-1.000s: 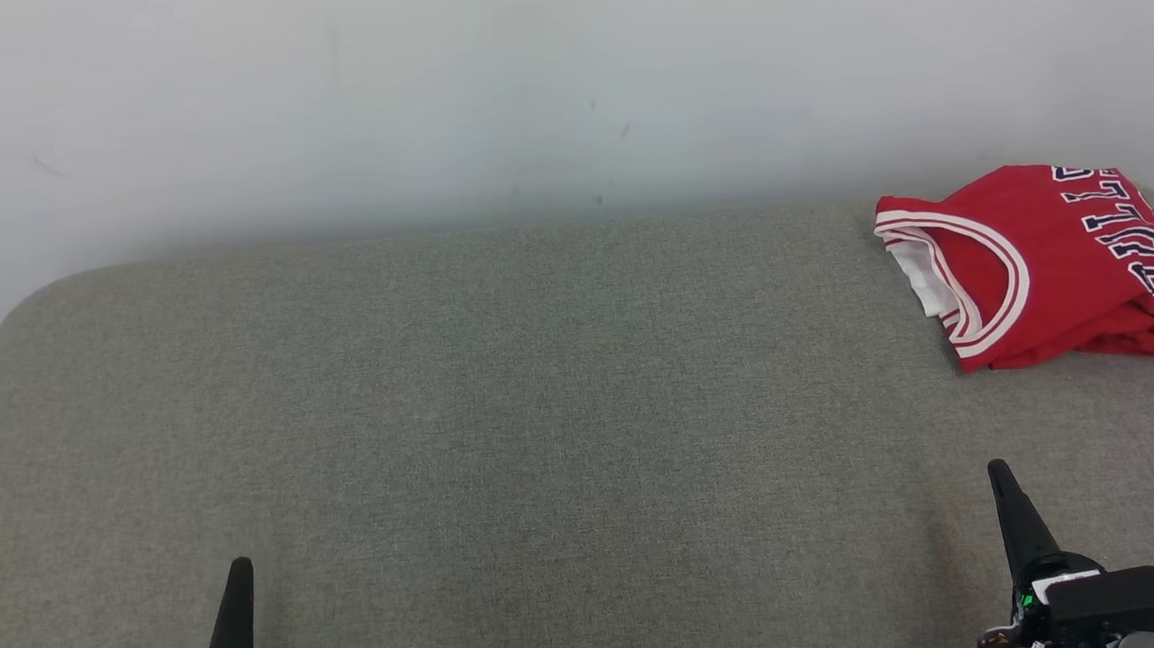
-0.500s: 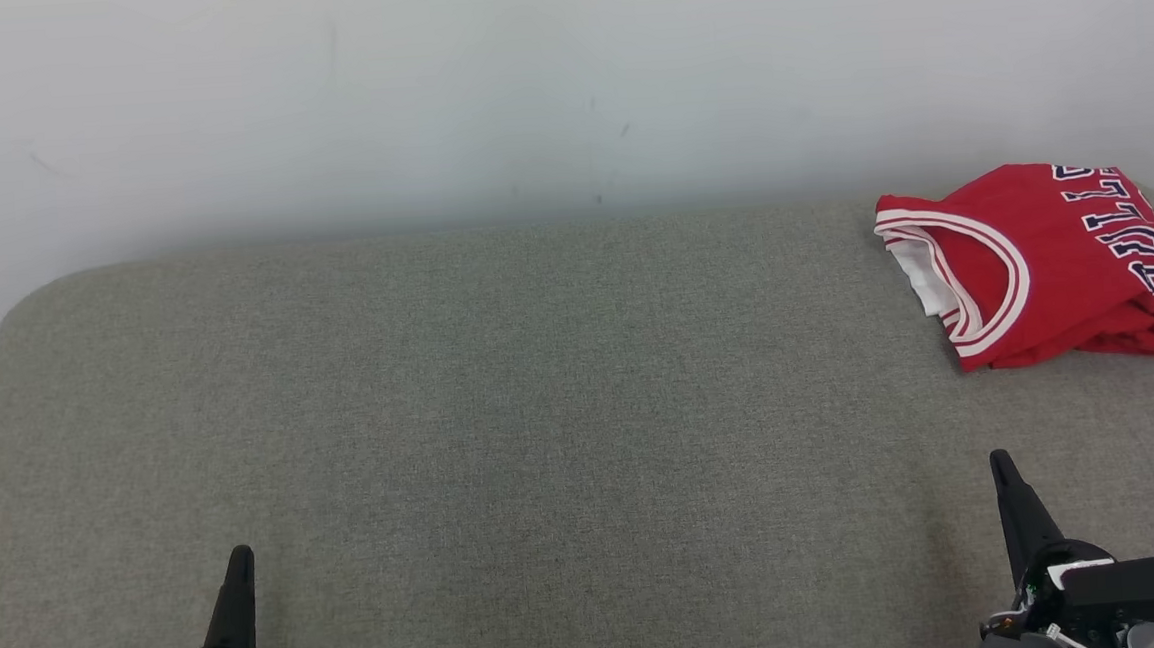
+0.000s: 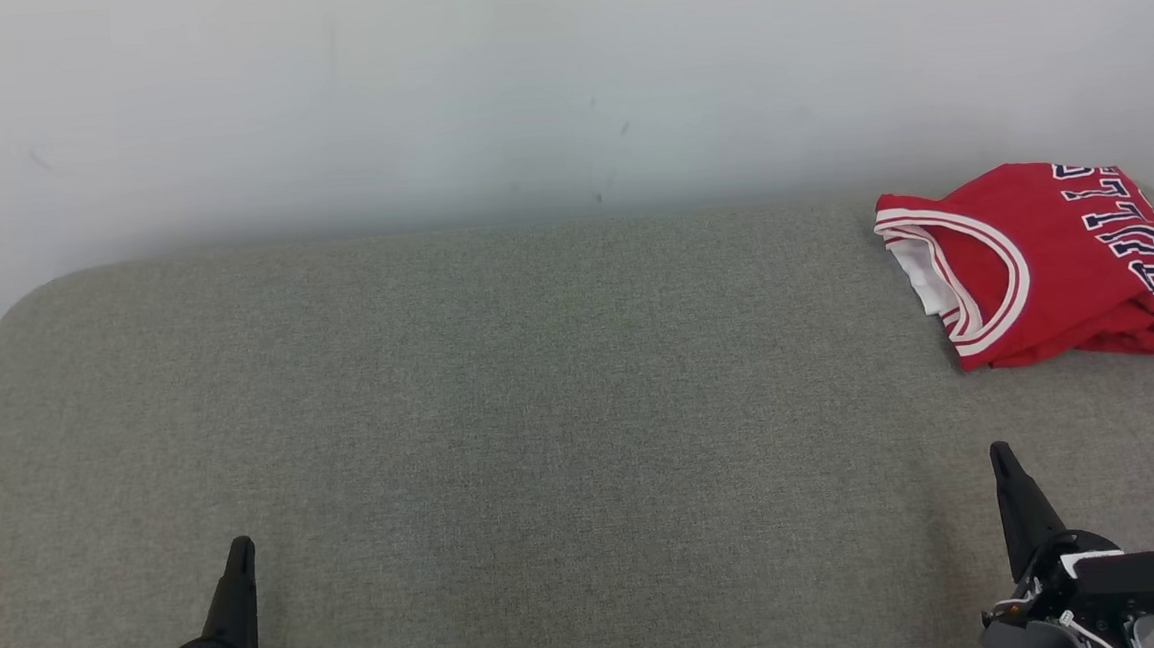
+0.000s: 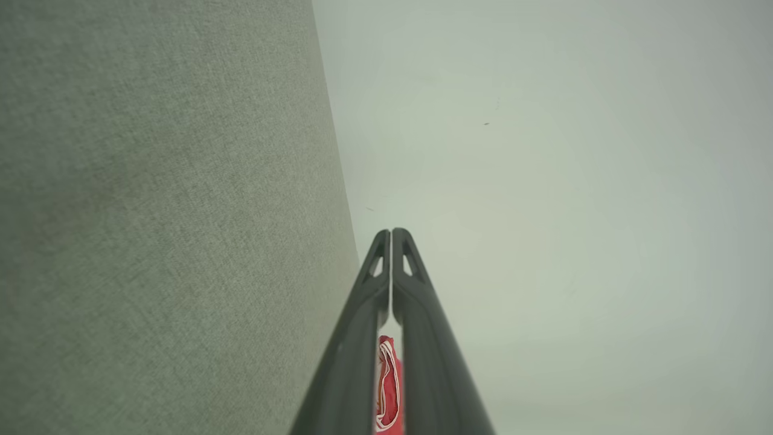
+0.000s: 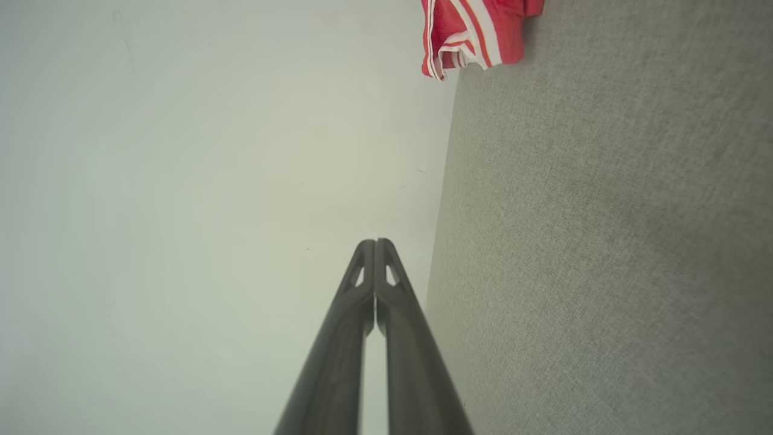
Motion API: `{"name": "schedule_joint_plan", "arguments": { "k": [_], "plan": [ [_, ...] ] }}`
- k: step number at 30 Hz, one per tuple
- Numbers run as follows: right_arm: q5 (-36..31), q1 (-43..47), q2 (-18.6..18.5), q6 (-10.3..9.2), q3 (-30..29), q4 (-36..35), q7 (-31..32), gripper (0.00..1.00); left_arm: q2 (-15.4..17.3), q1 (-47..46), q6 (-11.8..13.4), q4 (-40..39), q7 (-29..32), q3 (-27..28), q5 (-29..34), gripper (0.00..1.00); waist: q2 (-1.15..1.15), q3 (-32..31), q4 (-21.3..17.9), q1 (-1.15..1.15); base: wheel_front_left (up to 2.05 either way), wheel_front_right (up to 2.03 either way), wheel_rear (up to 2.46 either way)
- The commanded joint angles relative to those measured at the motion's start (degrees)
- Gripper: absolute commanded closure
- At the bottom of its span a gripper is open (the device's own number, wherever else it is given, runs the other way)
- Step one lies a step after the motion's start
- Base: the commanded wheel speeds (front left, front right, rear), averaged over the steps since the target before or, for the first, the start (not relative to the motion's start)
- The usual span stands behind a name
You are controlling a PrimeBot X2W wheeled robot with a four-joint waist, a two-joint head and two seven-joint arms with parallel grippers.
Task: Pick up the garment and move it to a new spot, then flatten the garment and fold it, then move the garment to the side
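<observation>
A: Scanning the table (image 3: pixel 501 389): the jersey (image 3: pixel 1044 265) sits folded at the far right corner, well apart from my left gripper (image 3: pixel 240 550) and right gripper (image 3: pixel 999 456).

B: Both empty, fingers pressed together. I judge it done; I'd park them clear.

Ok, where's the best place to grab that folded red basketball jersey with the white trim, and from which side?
Probably the striped trim edge at the near left corner of the folded red basketball jersey: layers stack there and the opening gapes a little. Come from the near side with the right claw, which is closest and shut now.
</observation>
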Motion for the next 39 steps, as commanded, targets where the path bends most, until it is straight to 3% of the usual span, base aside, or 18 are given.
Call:
{"name": "schedule_joint_plan", "arguments": {
  "k": [1,39],
  "plan": [
    [1.34,-0.68,0.18,0.04,-0.29,0.08,0.33,1.00,-0.17,-0.70,-0.56,0.28,0.33,0.24,-1.56,1.00,0.00,0.01,0.00,0.01,0.00,0.00,0.00],
    [1.77,-0.88,0.64,0.04,-1.00,0.29,1.06,1.00,-0.23,-0.90,-0.44,0.38,0.47,0.30,-2.64,1.00,0.00,0.03,-0.01,0.01,0.00,0.00,0.00]
  ]
}}
